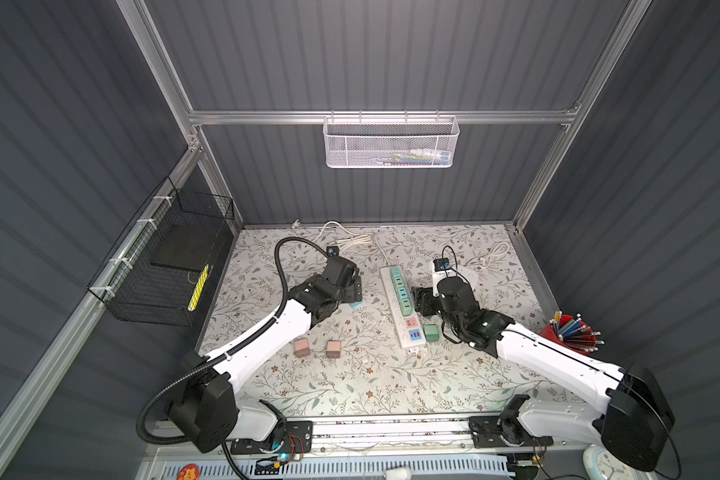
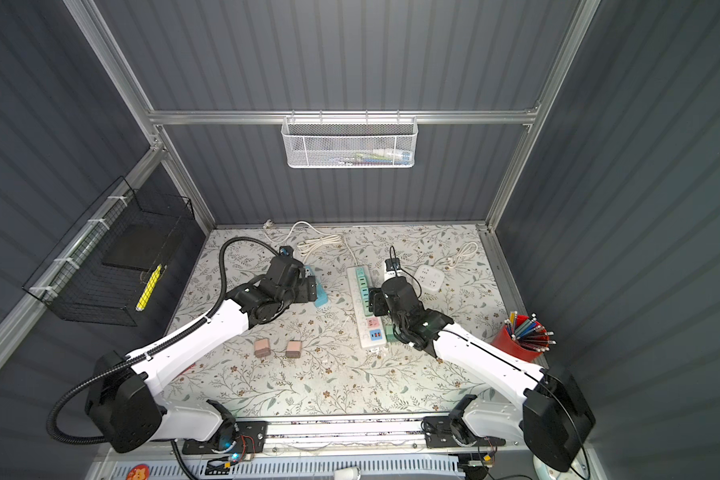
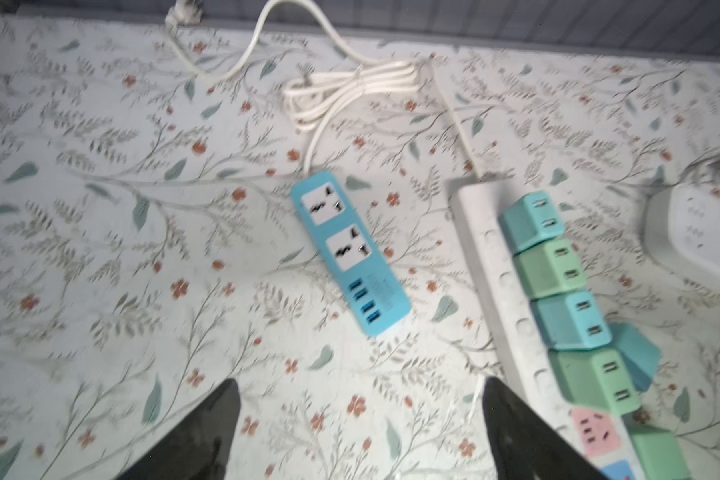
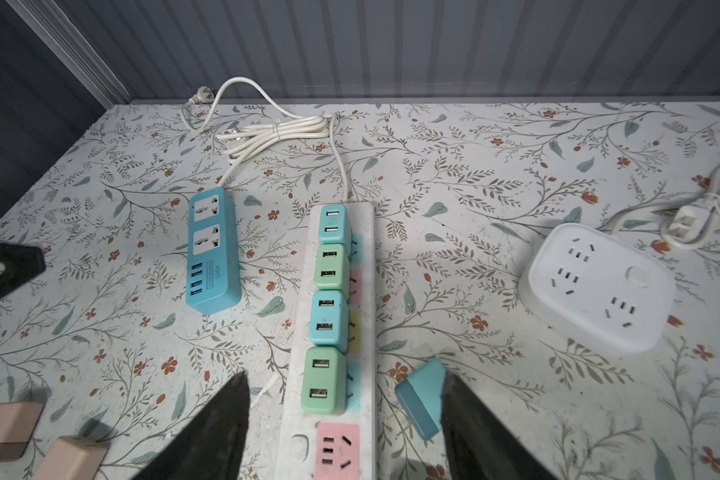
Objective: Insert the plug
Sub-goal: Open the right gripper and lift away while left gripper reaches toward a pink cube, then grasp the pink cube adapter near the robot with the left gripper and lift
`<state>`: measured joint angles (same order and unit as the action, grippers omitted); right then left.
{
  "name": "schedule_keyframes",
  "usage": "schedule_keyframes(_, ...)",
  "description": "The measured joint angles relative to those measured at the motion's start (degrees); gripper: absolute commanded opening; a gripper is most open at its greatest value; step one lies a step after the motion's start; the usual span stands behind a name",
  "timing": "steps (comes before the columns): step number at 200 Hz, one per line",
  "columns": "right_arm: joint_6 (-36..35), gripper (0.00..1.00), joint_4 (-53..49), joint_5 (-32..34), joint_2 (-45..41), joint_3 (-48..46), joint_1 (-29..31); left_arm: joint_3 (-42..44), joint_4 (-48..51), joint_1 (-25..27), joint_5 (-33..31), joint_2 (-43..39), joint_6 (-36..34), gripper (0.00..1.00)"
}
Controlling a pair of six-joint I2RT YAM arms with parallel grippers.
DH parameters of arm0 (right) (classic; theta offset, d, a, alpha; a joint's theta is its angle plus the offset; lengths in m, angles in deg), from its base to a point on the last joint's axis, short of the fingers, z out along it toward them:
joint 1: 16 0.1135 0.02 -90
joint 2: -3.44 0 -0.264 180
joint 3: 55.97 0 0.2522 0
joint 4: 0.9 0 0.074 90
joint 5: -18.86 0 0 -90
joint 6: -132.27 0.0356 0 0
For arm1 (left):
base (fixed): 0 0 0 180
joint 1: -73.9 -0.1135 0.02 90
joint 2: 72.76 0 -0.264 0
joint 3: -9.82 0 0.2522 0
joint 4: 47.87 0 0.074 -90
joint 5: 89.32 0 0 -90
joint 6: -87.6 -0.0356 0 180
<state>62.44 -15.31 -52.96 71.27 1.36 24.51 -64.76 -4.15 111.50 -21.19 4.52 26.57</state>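
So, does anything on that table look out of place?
Yes: one blue charger lies tipped over beside the white power strip, well below the right fingers, while the four plugged-in chargers stand in a neat row.

We look down past the right gripper [image 4: 345, 376], whose jaws stand wide apart on either side of the white power strip [image 4: 298, 365]. Four plugs fill a row along it: the far teal plug [image 4: 332, 224], a green plug [image 4: 331, 266], a second teal plug [image 4: 327, 320] and the near green plug [image 4: 323, 386]. Nearer still, we see the pink socket [image 4: 336, 451] bare. A loose teal plug [image 4: 422, 399] lies tilted on the floral table [image 4: 474, 174], just beside the strip and well below one jaw. A blue power strip [image 4: 213, 257] and a white socket block [image 4: 599, 286] flank the scene.
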Motion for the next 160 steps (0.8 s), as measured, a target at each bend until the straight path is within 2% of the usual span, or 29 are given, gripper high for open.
schedule_keyframes(33,0.3,0.78,-0.9,-1.3,-2.8,-3.8,-0.9,4.3,11.0,0.0,5.0,-0.2,1.7,0.74)
schedule_keyframes(62,2.0,0.79,-0.6,-3.3,-5.7,-6.4,-4.0,6.2,15.5,1.1,10.3,5.4,1.7,0.72)
schedule_keyframes(104,4.0,0.79,-0.1,-5.0,-8.0,-9.1,-5.3,7.6,15.4,2.0,11.9,11.4,1.2,0.7)
schedule_keyframes(160,5.1,0.79,-0.2,-5.4,-9.7,-11.9,-5.3,9.7,13.5,2.1,12.6,13.6,1.2,0.61)
